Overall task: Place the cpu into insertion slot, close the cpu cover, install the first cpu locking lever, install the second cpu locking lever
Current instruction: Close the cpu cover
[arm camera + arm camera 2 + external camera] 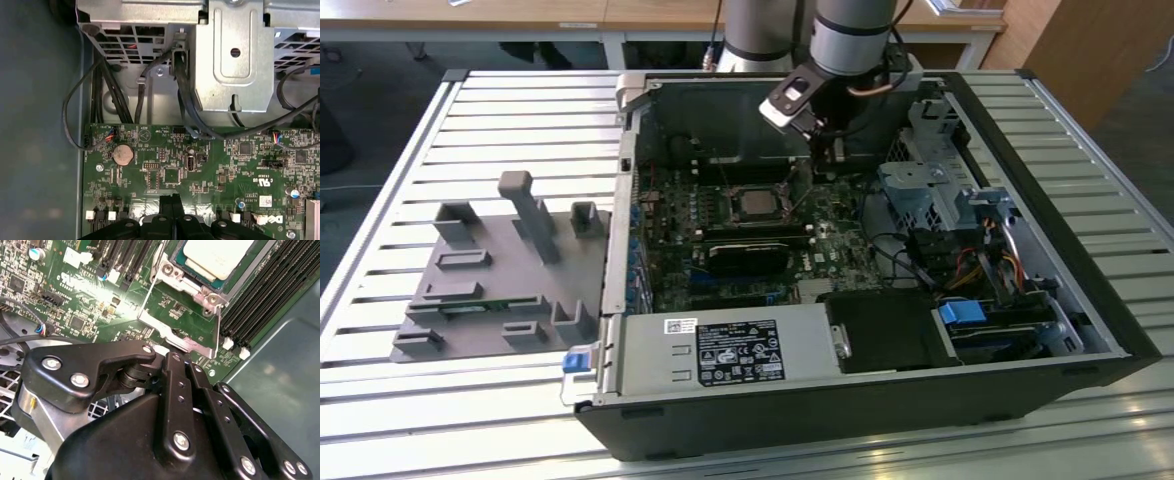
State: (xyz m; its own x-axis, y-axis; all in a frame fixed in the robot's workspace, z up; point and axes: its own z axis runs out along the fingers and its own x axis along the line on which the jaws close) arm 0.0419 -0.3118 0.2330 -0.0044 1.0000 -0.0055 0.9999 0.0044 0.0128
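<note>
The cpu [215, 257], a square chip with a silvery top, lies in the insertion slot [239, 276]; in the exterior view it is the pale square [754, 205] in the middle of the motherboard. The cpu cover [212, 325], a thin metal frame with a window, is swung up and away from the chip, with green board showing through the window. My gripper [182, 362] has its black fingers together right at the cover's free end; whether they touch it I cannot tell. The gripper [821, 165] hangs just to the exterior view's right of the socket. Its tips [171, 200] show above the board.
The open computer case [1107, 340] lies on a slatted table. A grey fixture [494, 270] stands at the exterior view's left. The power supply [720, 350], a black card [747, 250], a metal drive cage [235, 55], cables [185, 95] and memory slots [270, 295] crowd the board.
</note>
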